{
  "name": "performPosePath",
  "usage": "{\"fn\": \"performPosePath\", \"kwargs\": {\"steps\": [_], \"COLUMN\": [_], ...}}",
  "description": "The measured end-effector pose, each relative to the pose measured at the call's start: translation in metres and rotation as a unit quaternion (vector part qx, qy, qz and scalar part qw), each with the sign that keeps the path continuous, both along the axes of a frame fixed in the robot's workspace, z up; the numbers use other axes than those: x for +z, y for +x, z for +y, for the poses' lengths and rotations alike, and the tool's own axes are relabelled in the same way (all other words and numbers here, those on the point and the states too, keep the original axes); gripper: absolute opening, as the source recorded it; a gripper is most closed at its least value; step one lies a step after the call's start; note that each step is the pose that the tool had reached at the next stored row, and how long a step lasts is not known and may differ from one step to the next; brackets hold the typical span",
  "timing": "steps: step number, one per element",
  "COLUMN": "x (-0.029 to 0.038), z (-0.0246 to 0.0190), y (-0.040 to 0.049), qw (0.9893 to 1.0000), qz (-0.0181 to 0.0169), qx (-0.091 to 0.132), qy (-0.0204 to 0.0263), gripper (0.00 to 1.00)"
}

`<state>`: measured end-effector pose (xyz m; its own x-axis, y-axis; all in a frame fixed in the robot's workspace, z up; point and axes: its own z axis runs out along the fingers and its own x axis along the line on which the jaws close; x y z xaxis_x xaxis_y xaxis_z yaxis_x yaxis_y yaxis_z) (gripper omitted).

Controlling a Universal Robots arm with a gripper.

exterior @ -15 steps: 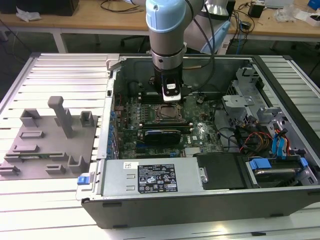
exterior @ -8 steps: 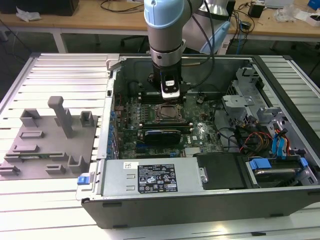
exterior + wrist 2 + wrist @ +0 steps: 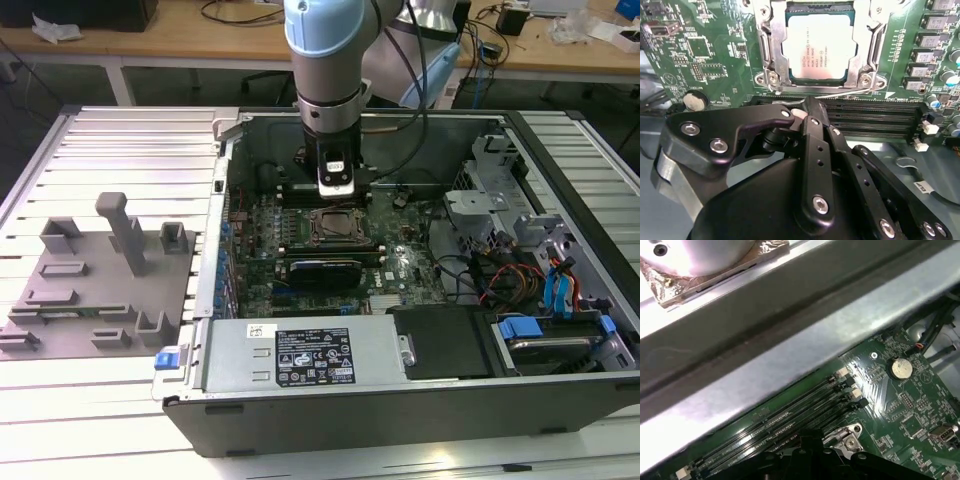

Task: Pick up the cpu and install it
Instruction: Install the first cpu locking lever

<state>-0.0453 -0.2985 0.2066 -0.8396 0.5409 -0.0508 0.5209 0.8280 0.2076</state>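
Note:
In the second wrist view the cpu (image 3: 816, 46), a flat square chip with a silvery-white top, lies inside the metal-framed socket (image 3: 767, 50) on the green motherboard. My gripper (image 3: 809, 104) hangs just beside the socket's edge, over the memory slots (image 3: 875, 120), its black fingers (image 3: 812, 145) drawn together with nothing seen between them. Its tip is close to the thin wire lever (image 3: 840, 91) along the socket. In the exterior view the gripper (image 3: 335, 192) points down into the open computer case, right behind the socket (image 3: 333, 228).
A grey plastic fixture tray (image 3: 95, 285) sits on the slatted table at the exterior view's left. The case holds a power supply (image 3: 305, 358), drive bays (image 3: 555, 330) and loose cables (image 3: 500, 275). The case wall (image 3: 790, 355) and a coin battery (image 3: 901, 368) appear in the first wrist view.

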Motion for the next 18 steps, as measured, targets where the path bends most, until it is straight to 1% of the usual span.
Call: {"fn": "performPosePath", "kwargs": {"steps": [5, 7, 8, 9, 14, 18], "x": [-0.0021, -0.0020, -0.0021, -0.0021, -0.0030, -0.0057], "z": [0.0004, 0.0015, 0.0032, 0.0040, 0.0041, 0.0040], "y": [0.0000, 0.0000, -0.0002, -0.0004, -0.0007, -0.0007], "qw": [0.9998, 0.9998, 0.9998, 0.9998, 0.9998, 0.9998], "qz": [0.0000, 0.0000, 0.0000, 0.0000, -0.0001, 0.0000], "qx": [-0.018, -0.018, -0.019, -0.020, -0.021, -0.022], "qy": [-0.0005, -0.0005, -0.0004, -0.0004, -0.0008, -0.0021], "gripper": [0.11, 0.11, 0.11, 0.11, 0.11, 0.11]}}
